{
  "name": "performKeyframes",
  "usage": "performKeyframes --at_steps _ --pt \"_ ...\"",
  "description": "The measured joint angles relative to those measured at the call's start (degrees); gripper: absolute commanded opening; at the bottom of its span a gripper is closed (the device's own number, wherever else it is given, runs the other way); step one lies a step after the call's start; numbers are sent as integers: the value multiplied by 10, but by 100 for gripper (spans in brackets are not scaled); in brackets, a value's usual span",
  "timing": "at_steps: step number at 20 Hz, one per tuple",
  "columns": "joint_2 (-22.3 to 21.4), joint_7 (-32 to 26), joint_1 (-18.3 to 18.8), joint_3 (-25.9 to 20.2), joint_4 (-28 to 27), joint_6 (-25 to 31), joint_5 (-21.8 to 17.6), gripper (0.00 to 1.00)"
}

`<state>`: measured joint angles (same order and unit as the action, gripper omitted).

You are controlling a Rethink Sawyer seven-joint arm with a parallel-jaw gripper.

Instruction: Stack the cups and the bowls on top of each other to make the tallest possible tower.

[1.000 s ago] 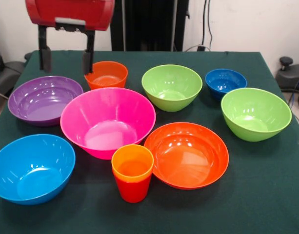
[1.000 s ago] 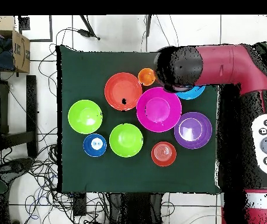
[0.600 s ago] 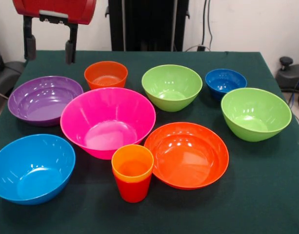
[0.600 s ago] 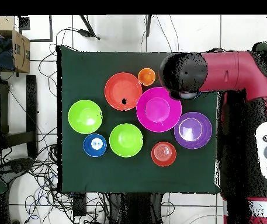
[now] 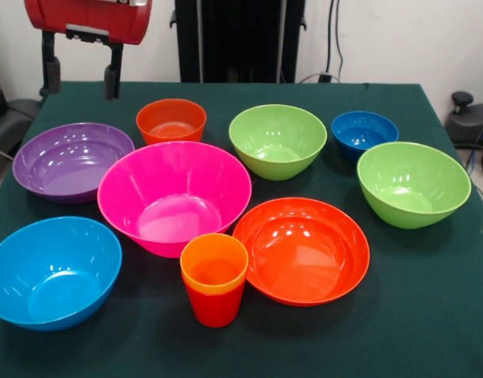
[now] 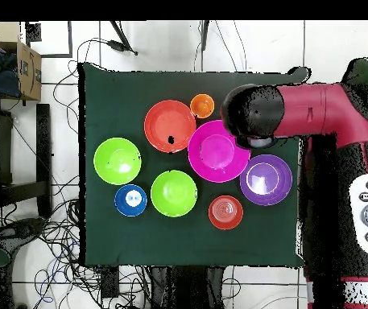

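The orange cup (image 5: pixel 214 264) sits nested in the red cup (image 5: pixel 215 305) at the table's near middle, a two-piece tower. Around it lie the pink bowl (image 5: pixel 174 197), the large orange-red bowl (image 5: pixel 302 248), the purple bowl (image 5: pixel 72 161), the light blue bowl (image 5: pixel 52 272), the small orange-red bowl (image 5: pixel 171 120), two lime green bowls (image 5: pixel 277 140) (image 5: pixel 413 183) and the small blue bowl (image 5: pixel 364 130). My gripper (image 5: pixel 81 77) hangs open and empty at the upper left, high above the light blue bowl. In the overhead view the arm (image 6: pixel 316 109) hides the gripper and the light blue bowl.
The green cloth-covered table (image 5: pixel 430 315) ends close to the light blue bowl at the left. A cardboard box (image 6: pixel 27 71) and cables lie on the floor beside the table.
My gripper sank a little and drew left, then almost stopped. No cup or bowl has moved.
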<state>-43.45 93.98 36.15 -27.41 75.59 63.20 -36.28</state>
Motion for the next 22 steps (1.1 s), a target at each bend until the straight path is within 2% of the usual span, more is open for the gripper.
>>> performKeyframes --at_steps 12,22 --pt "-2 0 -7 25 33 22 9 100" --pt "-16 0 -21 30 82 21 43 100"
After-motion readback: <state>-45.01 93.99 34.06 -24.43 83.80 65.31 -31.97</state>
